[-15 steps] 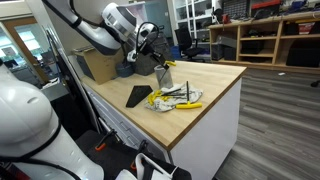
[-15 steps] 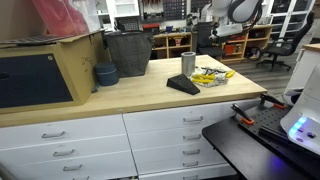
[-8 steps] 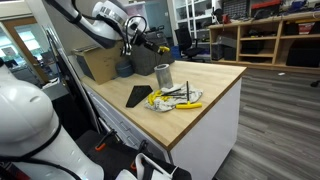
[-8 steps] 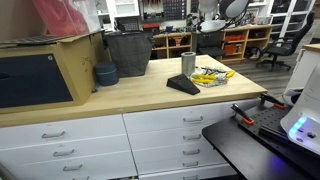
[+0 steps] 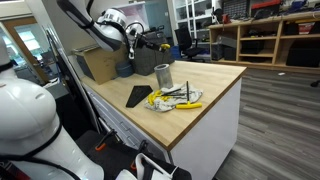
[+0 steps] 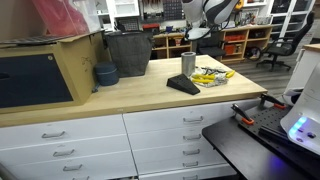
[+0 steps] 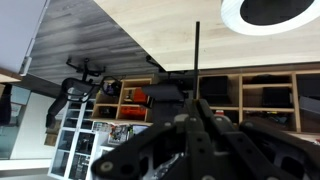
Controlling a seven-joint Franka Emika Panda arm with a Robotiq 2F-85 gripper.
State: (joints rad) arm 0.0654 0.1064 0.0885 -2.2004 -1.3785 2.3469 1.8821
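My gripper (image 7: 196, 118) is shut on a thin black rod (image 7: 196, 60), which sticks straight out from between the fingers toward the wooden tabletop (image 7: 160, 30). In both exterior views the gripper (image 5: 150, 42) (image 6: 200, 32) hangs in the air above the back of the table, behind and above the metal cup (image 5: 164, 76) (image 6: 188, 63). The cup's round rim (image 7: 270, 10) shows at the top right of the wrist view. The rod is too fine to make out in the exterior views.
Yellow-handled tools (image 5: 176, 98) (image 6: 211, 75) lie in a pile beside the cup, with a black wedge-shaped piece (image 5: 138, 96) (image 6: 182, 85) next to them. A dark bin (image 6: 128, 52), a blue bowl (image 6: 105, 74) and a cardboard box (image 5: 98, 65) stand further along the table.
The arm has swung away from over the cup toward the back of the table, still shut on the rod. Nothing on the table has moved.
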